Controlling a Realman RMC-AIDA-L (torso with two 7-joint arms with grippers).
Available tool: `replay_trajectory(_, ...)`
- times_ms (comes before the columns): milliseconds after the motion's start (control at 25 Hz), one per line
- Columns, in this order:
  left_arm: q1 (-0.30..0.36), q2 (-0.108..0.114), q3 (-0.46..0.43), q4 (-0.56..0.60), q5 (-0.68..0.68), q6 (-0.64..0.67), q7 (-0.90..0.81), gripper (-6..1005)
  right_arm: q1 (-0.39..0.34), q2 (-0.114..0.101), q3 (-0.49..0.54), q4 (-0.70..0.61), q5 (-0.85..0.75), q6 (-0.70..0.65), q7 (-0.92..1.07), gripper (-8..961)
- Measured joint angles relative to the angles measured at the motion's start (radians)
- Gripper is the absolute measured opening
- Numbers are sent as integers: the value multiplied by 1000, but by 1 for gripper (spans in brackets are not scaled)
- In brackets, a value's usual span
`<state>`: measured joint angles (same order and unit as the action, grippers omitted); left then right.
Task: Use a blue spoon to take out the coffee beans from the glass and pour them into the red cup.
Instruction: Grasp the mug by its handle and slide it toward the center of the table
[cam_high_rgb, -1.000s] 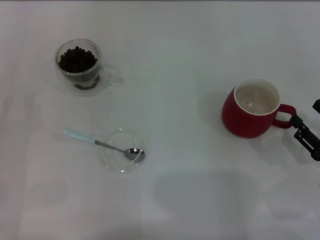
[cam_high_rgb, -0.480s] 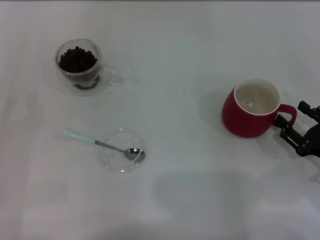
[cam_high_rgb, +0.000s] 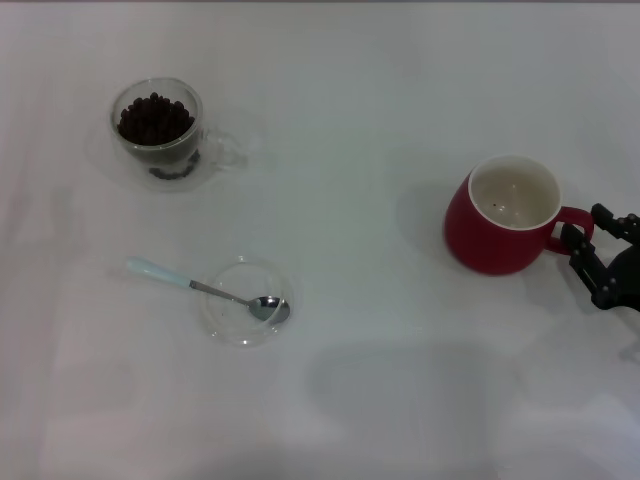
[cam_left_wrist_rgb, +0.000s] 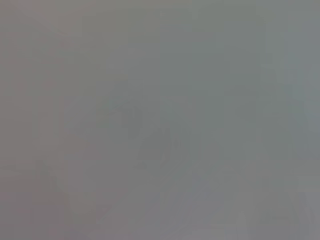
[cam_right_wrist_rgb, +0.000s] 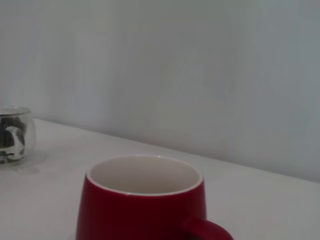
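Head view: blue spoon (cam_high_rgb: 205, 290) handle far-left.

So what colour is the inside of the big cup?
Cream-white inside the red cup, best seen in the head view.

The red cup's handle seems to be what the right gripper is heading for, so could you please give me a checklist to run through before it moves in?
1. Red cup upright, handle toward the right gripper: ok.
2. Right gripper open beside the handle, not yet gripping it: ok.
3. Cup nearly empty, a speck or two inside: ok.
4. Blue spoon free, its bowl resting in the clear dish: ok.
5. Glass upright, holding coffee beans: ok.
6. Left gripper position: cannot tell, it is not in view.
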<state>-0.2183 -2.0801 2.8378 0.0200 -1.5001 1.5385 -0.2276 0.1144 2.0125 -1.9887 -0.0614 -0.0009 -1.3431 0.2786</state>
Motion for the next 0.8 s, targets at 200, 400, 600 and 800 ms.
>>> replay_trajectory(200, -3, 0, 0, 0, -1, 0, 0, 447, 2, 0, -15, -16, -3, -2, -23, 374)
replay_trajectory(400, -5, 2, -3, 0, -3, -1, 1, 447, 5, 0, -62, -39, -4, -4, -24, 223)
replay_trajectory(600, -6, 2, -3, 0, -3, -1, 1, 447, 16, 0, -131, -62, -4, -4, -18, 181)
replay_trajectory(800, -4, 2, -3, 0, -2, -2, 2, 447, 19, 0, -207, -101, -3, 4, -15, 190)
